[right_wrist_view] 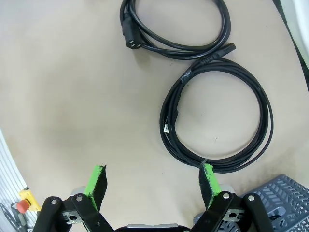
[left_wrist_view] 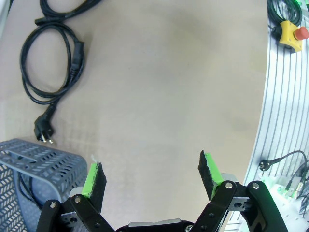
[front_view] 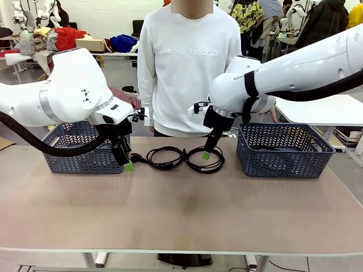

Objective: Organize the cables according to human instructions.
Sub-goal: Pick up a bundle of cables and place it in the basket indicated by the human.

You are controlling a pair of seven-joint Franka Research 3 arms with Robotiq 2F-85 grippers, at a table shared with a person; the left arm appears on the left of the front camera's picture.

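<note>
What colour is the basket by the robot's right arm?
The basket is dark blue-grey with a herringbone cut-out pattern, clearest in the front view.

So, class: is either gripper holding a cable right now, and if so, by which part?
Nothing is held: left gripper and right gripper are both open, the cables lying loose.

Place: robotics lab in an open hall.
Rig: white left arm (front_view: 68, 93) and right arm (front_view: 300, 65) at a table (front_view: 181, 209), person (front_view: 190, 73) opposite.
Safety: yellow emergency-stop button (left_wrist_view: 288, 33) by an aluminium rail (left_wrist_view: 280, 121).
Background: further white table (front_view: 323, 110), heaped clothes (front_view: 68, 37).
</note>
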